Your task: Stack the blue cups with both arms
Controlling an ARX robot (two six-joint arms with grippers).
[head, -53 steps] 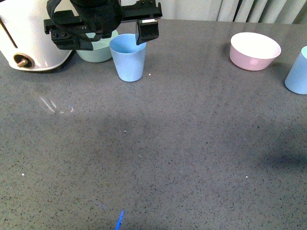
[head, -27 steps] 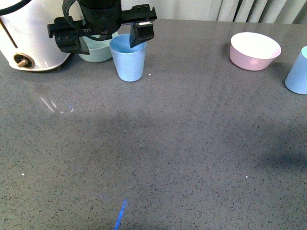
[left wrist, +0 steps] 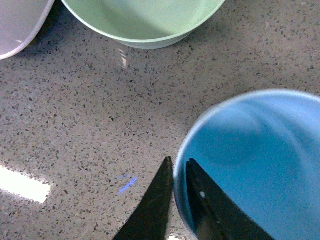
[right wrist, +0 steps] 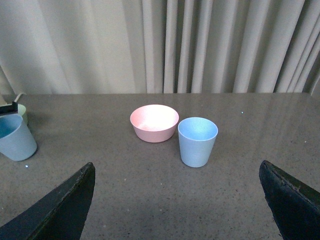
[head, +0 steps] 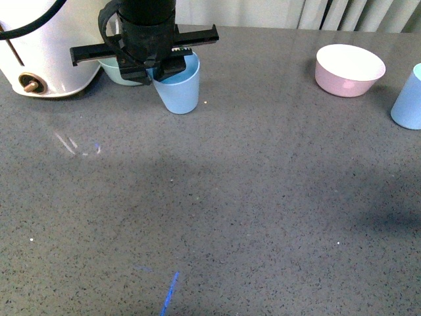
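Observation:
One blue cup (head: 179, 92) stands at the back left of the grey table. My left gripper (head: 163, 66) comes down on it from above. In the left wrist view that gripper (left wrist: 178, 161) is shut on the blue cup's (left wrist: 255, 160) rim, with one finger (left wrist: 156, 205) outside the wall and the other inside. A second blue cup (head: 408, 99) stands upright at the table's right edge. The right wrist view shows this cup (right wrist: 197, 141) ahead of my right gripper (right wrist: 176, 167). That gripper is wide open, holds nothing and stays well short of the cup.
A mint green bowl (head: 113, 70) sits just behind and left of the held cup, close in the left wrist view (left wrist: 145, 20). A white appliance (head: 39, 59) stands at the far left. A pink bowl (head: 348, 69) sits beside the right cup (right wrist: 154, 122). Curtains hang behind the table.
My left gripper came down over the cup and its wide-open fingers closed on the rim. The cup shifted slightly. The right-hand cup and the bowls stayed put.

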